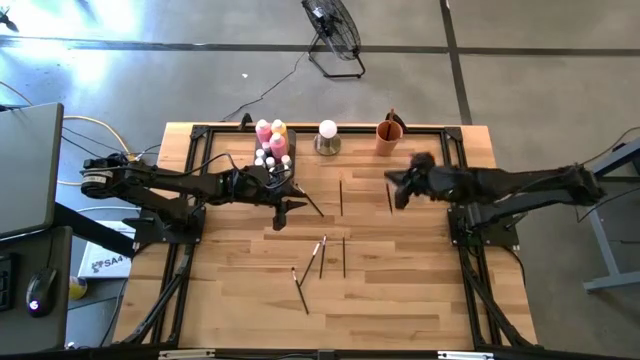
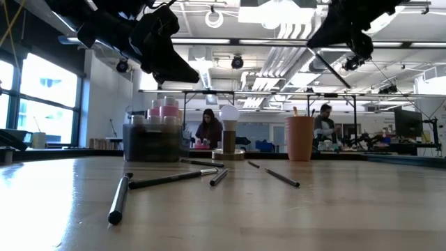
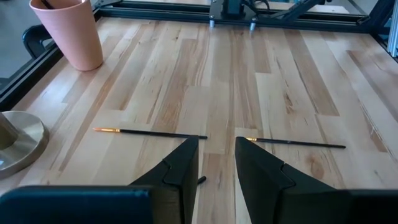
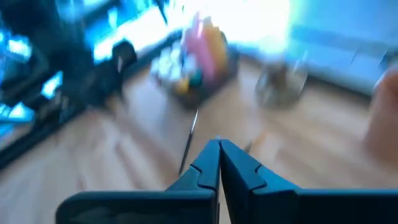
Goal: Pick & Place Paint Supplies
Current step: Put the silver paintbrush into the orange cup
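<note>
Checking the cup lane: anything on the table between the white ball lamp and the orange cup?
Nothing: high view shows bare wood between the ball lamp and the orange cup. Nearest brush lies closer to the middle of the table.

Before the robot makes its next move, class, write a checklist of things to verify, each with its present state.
1. Left hand open, nothing between its fingers: ok.
2. Right hand shut: ok; holding a brush: cannot tell.
3. Loose paintbrushes lie flat on the table, apart from both hands: ok.
4. Orange cup upright near the table's far edge: ok.
5. Paint bottles upright in the black tray: ok.
6. All brushes put away: not ok.
</note>
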Robot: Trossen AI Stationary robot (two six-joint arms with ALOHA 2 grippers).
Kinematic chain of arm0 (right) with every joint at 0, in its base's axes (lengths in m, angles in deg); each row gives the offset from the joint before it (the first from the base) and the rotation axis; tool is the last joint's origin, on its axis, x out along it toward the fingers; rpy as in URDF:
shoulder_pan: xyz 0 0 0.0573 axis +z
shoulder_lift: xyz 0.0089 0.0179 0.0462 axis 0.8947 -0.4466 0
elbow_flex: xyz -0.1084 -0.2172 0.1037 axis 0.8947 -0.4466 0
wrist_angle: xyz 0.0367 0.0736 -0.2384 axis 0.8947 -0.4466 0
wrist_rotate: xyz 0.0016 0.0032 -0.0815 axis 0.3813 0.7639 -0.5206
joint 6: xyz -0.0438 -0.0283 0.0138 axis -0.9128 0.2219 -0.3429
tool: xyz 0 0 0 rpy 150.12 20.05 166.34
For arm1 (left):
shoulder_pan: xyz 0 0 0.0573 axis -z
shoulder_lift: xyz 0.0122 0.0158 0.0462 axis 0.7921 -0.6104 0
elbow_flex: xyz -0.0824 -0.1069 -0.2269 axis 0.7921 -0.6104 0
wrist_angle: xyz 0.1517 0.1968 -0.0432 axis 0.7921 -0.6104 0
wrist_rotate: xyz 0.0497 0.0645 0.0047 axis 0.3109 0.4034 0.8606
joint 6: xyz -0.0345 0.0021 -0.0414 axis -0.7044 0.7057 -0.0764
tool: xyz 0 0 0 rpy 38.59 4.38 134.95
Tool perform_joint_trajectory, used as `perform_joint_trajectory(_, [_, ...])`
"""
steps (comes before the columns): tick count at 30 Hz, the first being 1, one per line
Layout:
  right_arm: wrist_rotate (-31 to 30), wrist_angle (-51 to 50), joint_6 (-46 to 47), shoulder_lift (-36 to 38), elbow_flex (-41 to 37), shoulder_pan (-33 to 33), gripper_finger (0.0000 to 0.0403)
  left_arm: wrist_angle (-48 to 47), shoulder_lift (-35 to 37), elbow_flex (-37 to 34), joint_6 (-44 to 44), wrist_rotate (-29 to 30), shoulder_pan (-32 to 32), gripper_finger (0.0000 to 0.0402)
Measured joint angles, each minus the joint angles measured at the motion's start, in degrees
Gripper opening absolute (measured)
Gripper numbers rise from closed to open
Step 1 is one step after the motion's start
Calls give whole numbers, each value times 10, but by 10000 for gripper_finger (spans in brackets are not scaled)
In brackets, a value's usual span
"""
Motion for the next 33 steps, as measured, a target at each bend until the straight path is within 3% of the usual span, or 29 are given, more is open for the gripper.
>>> perform_joint_trajectory(6, [-39,127,-144,35,1,-56,3,0,0,0,0,0,0,104])
perform_joint_trajectory(15, [-68,297,-316,1,1,-169,3,7,0,0,0,0,0,104])
perform_joint_trajectory(25, [-44,404,-359,-122,1,-289,3,7,0,0,0,0,0,104])
perform_joint_trajectory(33, [-46,494,-400,-220,1,-347,3,7,0,0,0,0,0,104])
